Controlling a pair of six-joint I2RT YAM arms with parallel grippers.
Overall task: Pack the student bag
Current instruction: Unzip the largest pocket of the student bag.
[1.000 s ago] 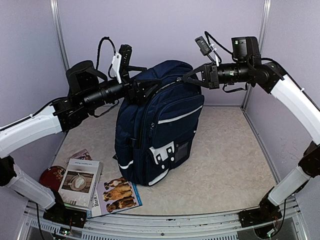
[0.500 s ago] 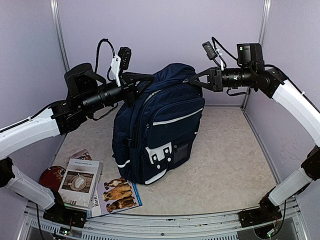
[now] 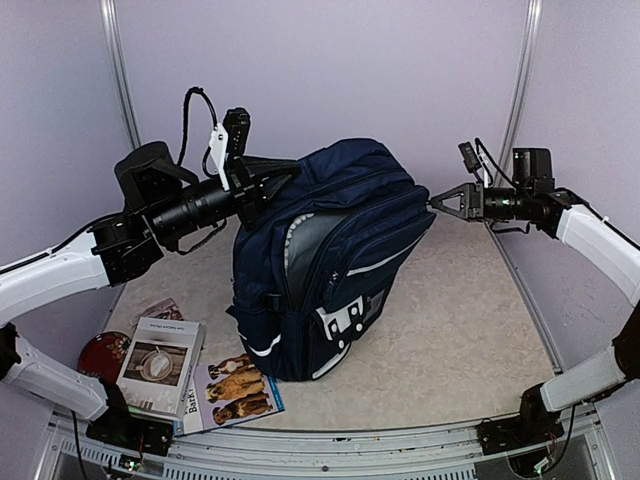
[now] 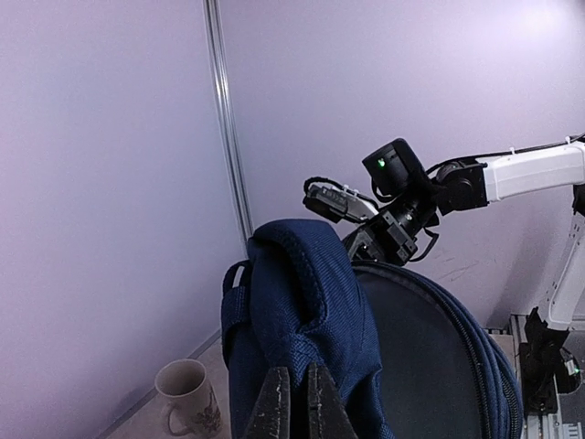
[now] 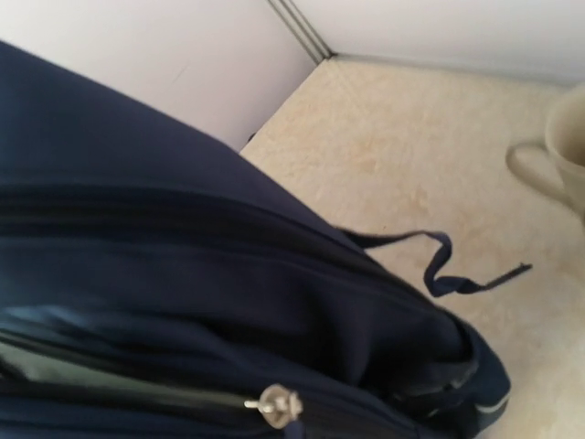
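A: Bag (image 3: 330,270) at centre of table (image 3: 470,330), leaning toward three o'clock. Left gripper (image 3: 288,164) pinches its top at eleven o'clock; right gripper (image 3: 438,200) closed beside its edge.
B: Risk: thin pinch slips, bag topples.

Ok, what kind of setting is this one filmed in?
Probably a lab test cell, not a home: plain lilac panel walls, metal corner posts, and two robot arms bolted to the table.

My left gripper (image 3: 288,166) is pinched closed on a raised, outstretched arm; my right gripper (image 3: 440,200) points inward, also closed.
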